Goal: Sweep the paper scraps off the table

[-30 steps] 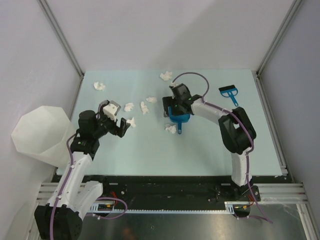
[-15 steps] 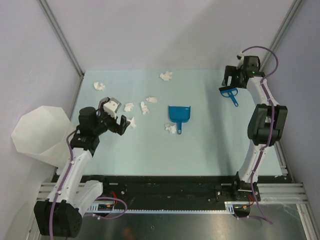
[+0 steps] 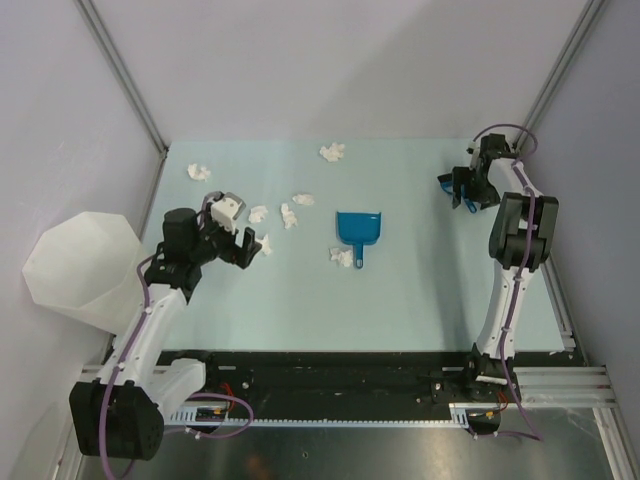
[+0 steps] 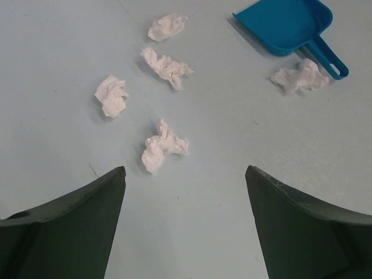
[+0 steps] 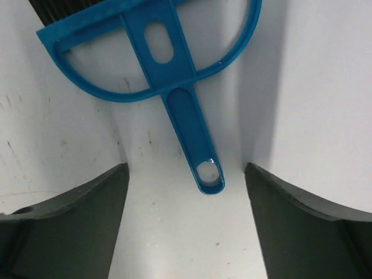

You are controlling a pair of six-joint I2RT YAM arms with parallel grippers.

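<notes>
The paper scraps (image 3: 288,215) lie scattered over the left and far parts of the table (image 3: 420,290). Four are clustered left of centre, one lies at the far left, one at the far middle, and one just beside the handle of the blue dustpan (image 3: 358,226) at centre. The left gripper (image 3: 238,228), jaws wide and empty, hangs just left of the cluster. At the far right, the right gripper (image 5: 186,171) straddles the handle of a blue hand brush (image 5: 174,75), jaws wide, not gripping it. A translucent bin (image 3: 75,270) stands off the table's left edge.
</notes>
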